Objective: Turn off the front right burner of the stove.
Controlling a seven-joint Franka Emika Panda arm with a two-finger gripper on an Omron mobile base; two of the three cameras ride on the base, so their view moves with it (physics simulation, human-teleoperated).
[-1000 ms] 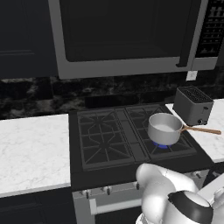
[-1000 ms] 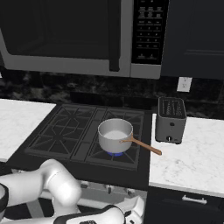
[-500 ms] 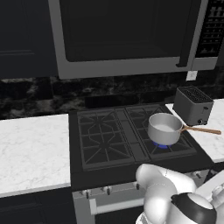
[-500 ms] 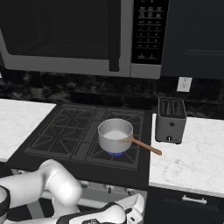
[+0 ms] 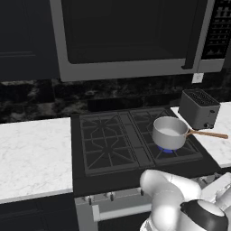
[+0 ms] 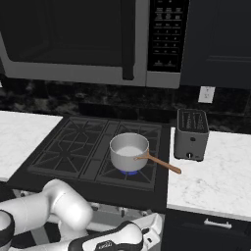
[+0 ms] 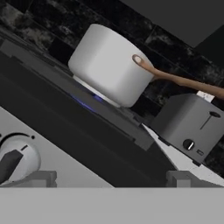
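The stove point(image 5: 108, 140) is a wide black gas range with cast-iron grates. Its front right burner point(image 5: 167, 150) carries a steel saucepan point(image 5: 169, 132) with a wooden handle, and a blue flame shows under the pan point(image 6: 129, 172). In the hand view I look up at the stove's front edge point(image 7: 87, 131), the flame point(image 7: 85, 104) and the saucepan point(image 7: 109, 65). A round steel knob with a dark pointer point(image 7: 15, 159) sits at lower left, just beside my left fingertip point(image 7: 37, 178). My gripper point(image 7: 109, 179) is open with nothing between its fingers, low in front of the stove.
A grey toaster point(image 5: 198, 108) point(image 6: 191, 133) point(image 7: 192, 122) stands on the white counter right of the stove. A grey-framed microwave point(image 5: 126, 36) hangs above. My arm point(image 6: 63, 208) curls low before the stove's front and covers part of the knob row.
My arm has shifted slightly in front of the stove's front panel. The saucepan has not moved and the blue flame still burns.
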